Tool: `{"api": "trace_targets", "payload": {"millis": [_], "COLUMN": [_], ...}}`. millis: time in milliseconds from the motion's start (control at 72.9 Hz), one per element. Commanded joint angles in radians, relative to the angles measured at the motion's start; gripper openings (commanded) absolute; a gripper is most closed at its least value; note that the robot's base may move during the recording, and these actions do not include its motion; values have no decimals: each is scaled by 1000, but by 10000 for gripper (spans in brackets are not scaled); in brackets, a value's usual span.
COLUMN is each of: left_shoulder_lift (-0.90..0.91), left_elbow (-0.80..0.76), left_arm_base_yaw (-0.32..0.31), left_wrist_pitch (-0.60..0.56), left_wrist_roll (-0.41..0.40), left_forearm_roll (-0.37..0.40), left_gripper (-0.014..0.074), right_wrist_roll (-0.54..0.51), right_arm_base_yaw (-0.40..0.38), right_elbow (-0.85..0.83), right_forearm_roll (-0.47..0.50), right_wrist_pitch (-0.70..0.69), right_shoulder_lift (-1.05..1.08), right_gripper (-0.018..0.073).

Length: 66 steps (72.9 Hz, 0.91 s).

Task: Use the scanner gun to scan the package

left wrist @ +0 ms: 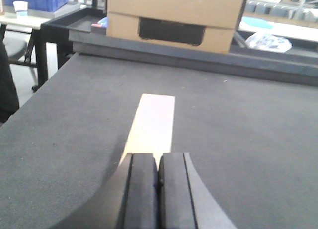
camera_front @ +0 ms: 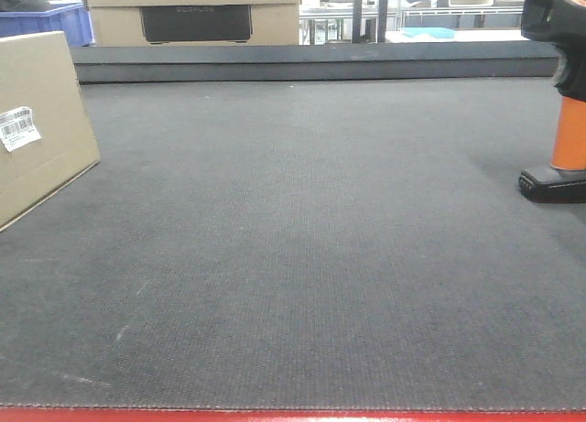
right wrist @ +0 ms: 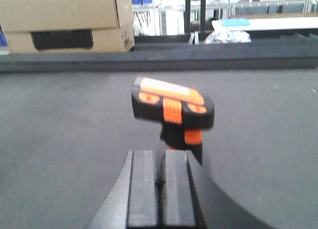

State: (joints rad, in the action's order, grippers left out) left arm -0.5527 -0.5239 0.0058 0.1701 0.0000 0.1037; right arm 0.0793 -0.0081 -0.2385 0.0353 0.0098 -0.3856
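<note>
Both grippers are clenched on nothing, left gripper (left wrist: 158, 182) in front of the package (left wrist: 151, 125), right gripper (right wrist: 160, 187) in front of the upright scanner gun (right wrist: 173, 110), all on the dark surface (camera_front: 302, 239).

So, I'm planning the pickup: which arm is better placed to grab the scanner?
The right. Its tool, shut, points straight at the scanner standing upright just ahead, on the right of the mat. The left tool faces the box instead.

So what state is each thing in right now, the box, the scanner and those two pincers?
package: on the mat, tilted, white label facing the front camera, unheld.
scanner gun: standing upright on its base, unheld.
left pincer: shut, empty, in front of the package.
right pincer: shut, empty, in front of the scanner gun.
</note>
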Motion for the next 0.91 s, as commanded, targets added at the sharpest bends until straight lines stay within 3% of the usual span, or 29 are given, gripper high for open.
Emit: {"api": "trace_targets", "payload": {"millis": [0,192,425,494,892], "left_shoulder_lift": [63,138,274,317,360], "left_elbow": [3,20,179,215,232], "left_arm_base_yaw": [2,2,2,2,2], "left_wrist_pitch": [53,106,-73,-114,-107], "left_wrist_roll": [-7,0,0,0,0], "left_forearm_roll": [8,-5,-8,-8,-8], "left_gripper": [-111,-111,-111,-111,-111], "right_wrist_roll": [-2,-2,-2,-2,-2], "right_arm_base_yaw": [0,0,0,0,0], "right_elbow": [-24,-39,-39,-39,-41], "right_forearm_roll": [-14,-14,-14,-5,29], "right_wrist_pitch": [130,228,288,290,290], "right_shoulder_lift": [73,237,386,386,386], "right_gripper": [-167,-167,-167,-167,-167]}}
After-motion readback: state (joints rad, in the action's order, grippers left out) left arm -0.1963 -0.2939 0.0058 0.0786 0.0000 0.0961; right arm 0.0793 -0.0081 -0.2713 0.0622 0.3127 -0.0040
